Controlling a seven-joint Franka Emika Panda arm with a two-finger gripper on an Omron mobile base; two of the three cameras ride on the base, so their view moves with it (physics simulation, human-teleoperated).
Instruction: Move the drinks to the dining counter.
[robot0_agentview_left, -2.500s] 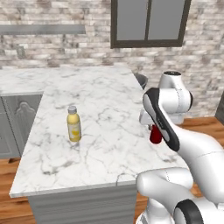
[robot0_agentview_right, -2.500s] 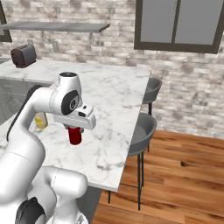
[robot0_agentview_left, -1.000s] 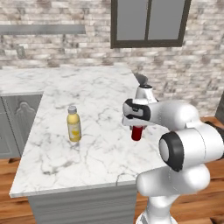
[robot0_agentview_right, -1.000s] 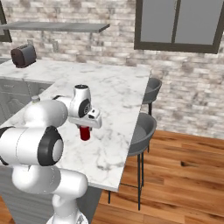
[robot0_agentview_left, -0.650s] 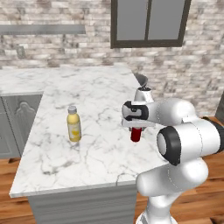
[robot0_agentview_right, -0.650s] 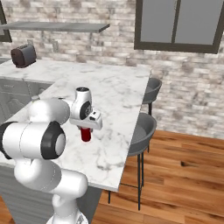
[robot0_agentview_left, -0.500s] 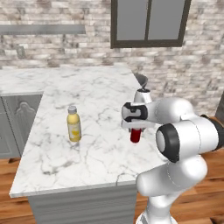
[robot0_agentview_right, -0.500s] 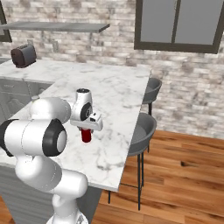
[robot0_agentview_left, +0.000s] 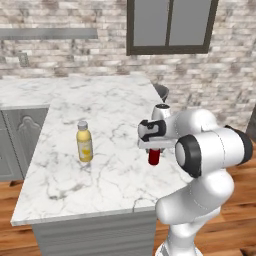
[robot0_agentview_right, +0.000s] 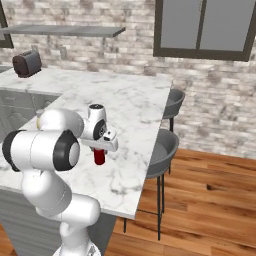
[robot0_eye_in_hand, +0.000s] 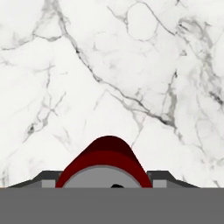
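Claw (robot0_agentview_left: 154, 150) clamped on red can (robot0_agentview_left: 154, 157) over white veined marble counter (robot0_agentview_left: 110, 175). Yellow bottle (robot0_agentview_left: 84, 142) stands well apart. Brick wall (robot0_agentview_left: 75, 65), window (robot0_agentview_left: 170, 25), wood floor (robot0_agentview_right: 200, 200), stools (robot0_agentview_right: 162, 147) beside counter.

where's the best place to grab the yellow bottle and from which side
Grip the yellow bottle around its straight body, below the pale cap. It stands upright and alone on the counter, so a side approach from the arm's side looks easiest. The gripper is shut on the red can, so that likely goes down first.
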